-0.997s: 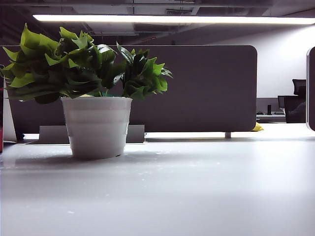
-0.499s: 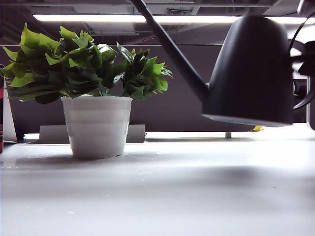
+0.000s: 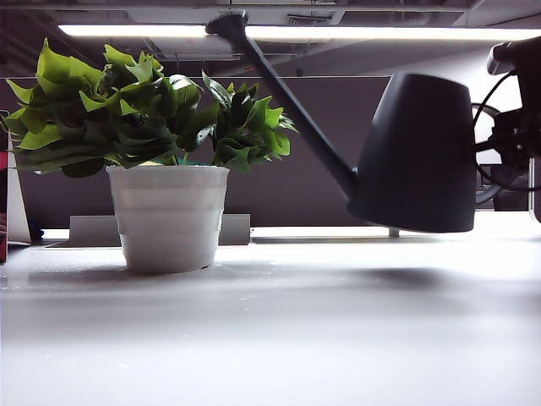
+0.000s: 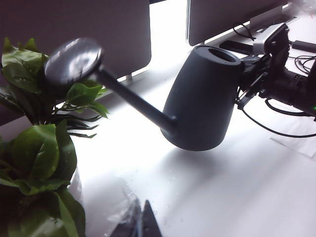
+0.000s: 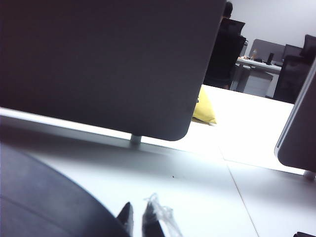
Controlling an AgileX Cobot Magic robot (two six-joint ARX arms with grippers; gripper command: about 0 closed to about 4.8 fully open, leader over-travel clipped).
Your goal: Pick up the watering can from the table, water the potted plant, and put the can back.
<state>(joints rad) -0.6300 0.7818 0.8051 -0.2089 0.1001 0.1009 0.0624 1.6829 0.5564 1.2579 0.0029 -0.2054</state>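
The broad, smooth, pale grey-white tabletop (image 3: pixel 279 338) fills the near ground. On its left stands the potted plant (image 3: pixel 167 216), bushy jagged bright and dark green leaves in a white ribbed, slightly tapered round pot.

To the right, the matte dark grey-black, cone-shaped watering can (image 3: pixel 418 156) hangs clear of the table, tilted, with a shadow under it. Its long thin straight spout runs up and to the left, and the round spout head (image 3: pixel 226 23) sits high above the right part of the leaves.

The right gripper (image 3: pixel 507 127) is at the can's right side, at the right edge of the exterior view, among dark cables. In the left wrist view the black arm reaches the can's loop handle. In the right wrist view its fingertips (image 5: pixel 126 217) stand almost together beside the can's dark body; the claw is closed, holding the can by the handle.

The left gripper (image 4: pixel 140 224) is near the plant's left side, seen only as dark tips close together; it is closed, holding nothing.

Farther back stands a dark grey rounded partition panel (image 3: pixel 363 152).
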